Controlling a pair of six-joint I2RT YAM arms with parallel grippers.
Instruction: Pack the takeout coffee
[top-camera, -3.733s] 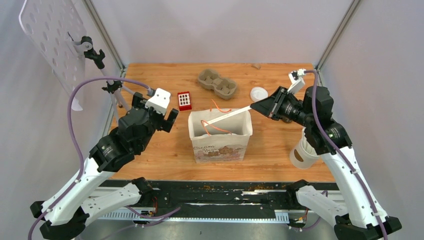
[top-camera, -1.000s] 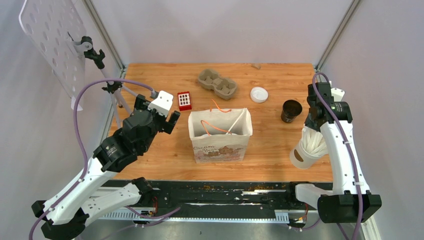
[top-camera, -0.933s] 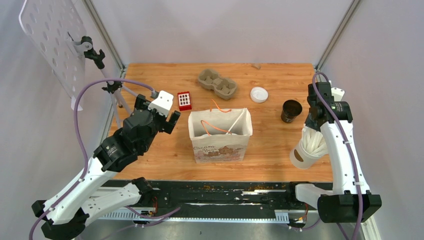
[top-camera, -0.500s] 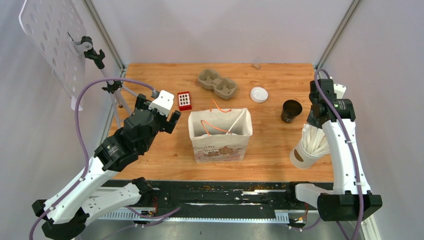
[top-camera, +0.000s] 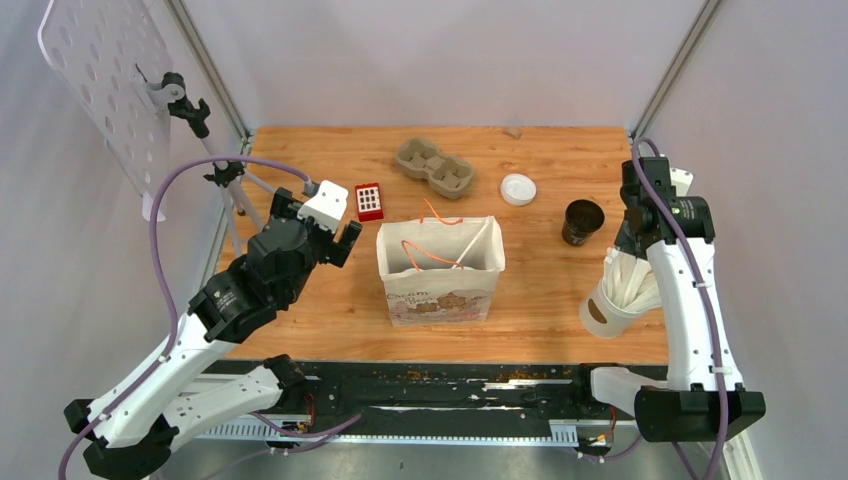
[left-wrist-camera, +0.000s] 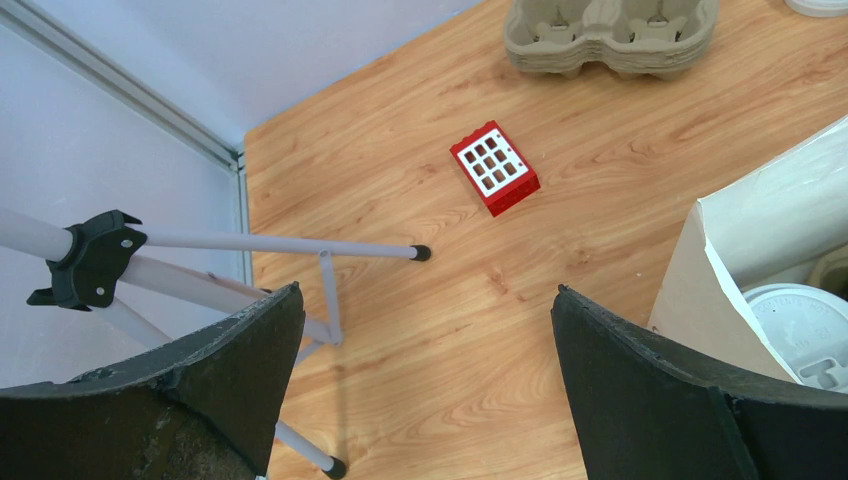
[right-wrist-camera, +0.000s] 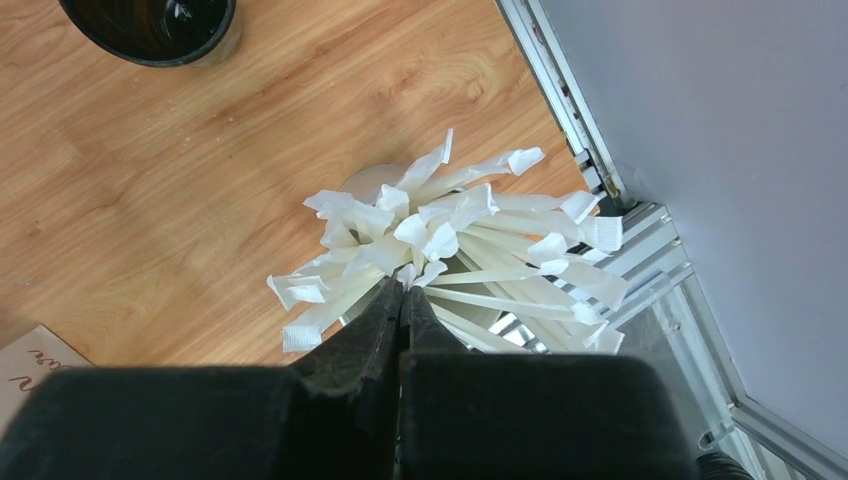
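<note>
The right fingers (right-wrist-camera: 402, 300) are shut among thin white sticks (right-wrist-camera: 470, 240), right of the paper bag (top-camera: 440, 290). The left fingers (left-wrist-camera: 640, 390) are held wide apart, left of it. One lidded cup (left-wrist-camera: 795, 315) is tucked inside. The open dark cup (top-camera: 583, 221), right of the bag, is likely light and squashy; its sides should be held softly.

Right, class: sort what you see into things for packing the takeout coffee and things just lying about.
For the job: paper bag, lidded cup inside it, open dark cup, loose white lid, holder of wrapped sticks.
Lying about: red block, stacked pulp trays, tripod.
</note>
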